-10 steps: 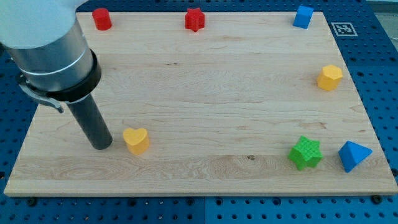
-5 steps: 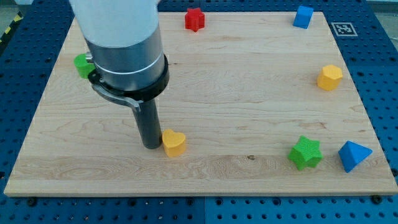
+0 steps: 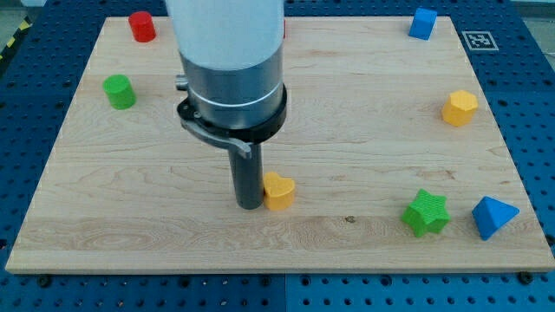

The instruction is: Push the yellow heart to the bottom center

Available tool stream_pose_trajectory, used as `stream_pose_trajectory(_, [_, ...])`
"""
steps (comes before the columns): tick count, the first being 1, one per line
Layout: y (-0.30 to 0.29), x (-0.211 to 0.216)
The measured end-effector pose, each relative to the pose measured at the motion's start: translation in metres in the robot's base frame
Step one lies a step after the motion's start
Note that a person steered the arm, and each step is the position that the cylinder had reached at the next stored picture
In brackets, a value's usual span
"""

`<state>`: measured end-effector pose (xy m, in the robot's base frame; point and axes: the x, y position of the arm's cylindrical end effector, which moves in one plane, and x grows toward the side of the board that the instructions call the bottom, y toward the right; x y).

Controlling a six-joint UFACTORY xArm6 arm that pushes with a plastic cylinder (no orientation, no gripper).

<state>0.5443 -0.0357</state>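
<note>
my tip (image 3: 250, 206) sits on the board (image 3: 347, 130), pressed against the yellow heart (image 3: 278, 190) on the heart's left side as the view shows it. there is nothing to open or close here: the tool is a plain rod, holding nothing, only touching the heart's flank.

the yellow heart lies roughly at the board's middle from left to right, and in the lower part of the board, though a strip of bare wood shows between it and the bottom edge. so i judge the sideways travel about done; what is left looks like a short push toward the view's bottom, and for that my tip would have to come round to the heart's top side.

the heart's pointed end seems to aim toward the view's bottom and somewhat left, with its lobes toward the top; its long axis then runs at a slant. the shape is small, so i hold this loosely.

well right of the heart, near the bottom edge, stand a green star (image 3: 426, 213) and a blue pyramid (image 3: 492, 216), both clear of any downward path.
</note>
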Motion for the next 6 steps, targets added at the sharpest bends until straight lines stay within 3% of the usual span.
stream_pose_trajectory(4, [0.003, -0.027])
stream_pose_trajectory(6, [0.032, -0.026])
